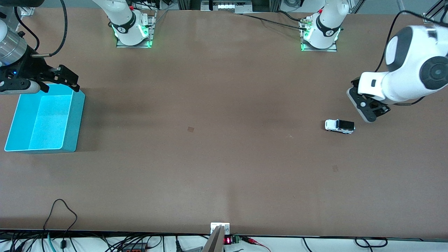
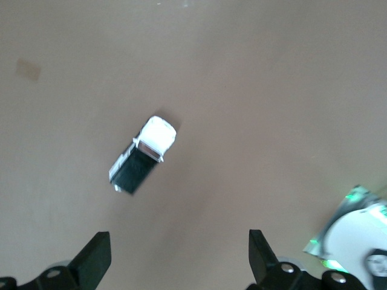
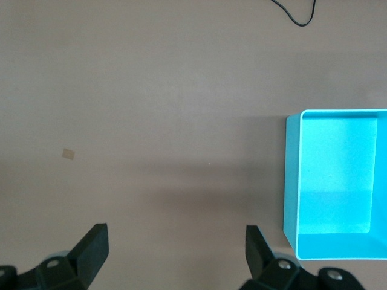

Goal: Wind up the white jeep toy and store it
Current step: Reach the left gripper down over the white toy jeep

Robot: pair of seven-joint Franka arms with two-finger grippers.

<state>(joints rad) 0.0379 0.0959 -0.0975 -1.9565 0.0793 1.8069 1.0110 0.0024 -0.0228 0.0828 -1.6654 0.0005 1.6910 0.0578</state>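
Left hand (image 2: 175, 257) and right hand (image 3: 175, 254) both hover with fingers spread

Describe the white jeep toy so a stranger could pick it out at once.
Start at the left arm's end of the brown table, where the left gripper hangs open. On the table beside that gripper lies the white jeep toy. It is a tiny boxy car with a white front, black rear roof and dark wheels; the only other object, a blue bin, sits at the right arm's end.

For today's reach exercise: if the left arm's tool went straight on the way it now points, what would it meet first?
Probably bare table. The open left tool points down beside the white jeep toy, which lies off its centre line; depth is unclear.
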